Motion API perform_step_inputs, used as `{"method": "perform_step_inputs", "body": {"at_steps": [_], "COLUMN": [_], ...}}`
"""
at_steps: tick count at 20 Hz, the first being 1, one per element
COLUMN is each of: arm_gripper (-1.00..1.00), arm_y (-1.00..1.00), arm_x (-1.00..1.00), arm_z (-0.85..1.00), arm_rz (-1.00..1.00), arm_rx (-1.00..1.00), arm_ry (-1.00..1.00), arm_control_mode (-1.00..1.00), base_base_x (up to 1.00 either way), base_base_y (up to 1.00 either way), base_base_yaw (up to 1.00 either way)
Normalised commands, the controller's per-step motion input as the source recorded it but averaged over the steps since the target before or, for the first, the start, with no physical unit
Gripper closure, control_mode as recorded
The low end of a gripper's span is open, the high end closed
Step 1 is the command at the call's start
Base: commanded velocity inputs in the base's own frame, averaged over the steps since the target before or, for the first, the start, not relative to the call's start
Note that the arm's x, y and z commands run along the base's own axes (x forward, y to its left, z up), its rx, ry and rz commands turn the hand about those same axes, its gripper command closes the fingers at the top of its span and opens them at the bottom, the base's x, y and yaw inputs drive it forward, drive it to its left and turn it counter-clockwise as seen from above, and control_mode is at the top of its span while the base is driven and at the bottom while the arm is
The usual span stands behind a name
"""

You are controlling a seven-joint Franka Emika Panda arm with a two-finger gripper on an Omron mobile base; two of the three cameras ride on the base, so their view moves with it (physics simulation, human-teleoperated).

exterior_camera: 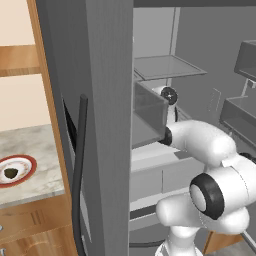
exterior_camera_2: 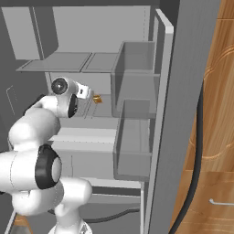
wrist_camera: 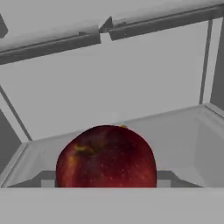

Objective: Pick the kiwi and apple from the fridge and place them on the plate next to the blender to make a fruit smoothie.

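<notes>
Apple (wrist_camera: 106, 156) fills tool's view inside fridge (wrist_camera: 131, 87); no writing legible.

A glossy dark-red round apple (wrist_camera: 106, 157) flecked with yellow is being shown against the plain grey shelves of the tall fridge (wrist_camera: 131, 87), a red-rimmed white plate (exterior_camera: 26, 162) on mottled beige stone counter (exterior_camera: 40, 150).
</notes>
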Motion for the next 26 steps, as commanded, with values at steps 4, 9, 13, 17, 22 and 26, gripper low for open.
{"method": "perform_step_inputs", "body": {"at_steps": [4,9,13,17,22,26], "arm_gripper": [1.0,1.0,1.0,1.0,1.0,1.0], "arm_y": [-0.58,-0.48,-0.15,0.0,0.02,0.0], "arm_x": [-1.0,-1.0,-1.0,-1.0,-0.4,0.0], "arm_z": [0.82,0.44,-0.09,-0.16,-0.08,0.0], "arm_rz": [0.0,0.0,0.02,0.14,0.08,0.0], "arm_rx": [0.0,0.0,-0.05,-0.05,-0.03,0.0], "arm_ry": [0.33,0.31,0.27,0.09,0.01,0.0], "arm_control_mode": [-1.0,-1.0,-1.0,-1.0,1.0,1.0], "base_base_x": [0.0,0.0,0.0,0.0,-0.6,-1.0], "base_base_y": [0.0,0.0,0.0,0.0,0.0,0.2], "base_base_yaw": [0.0,0.0,0.0,0.0,0.18,0.45]}}
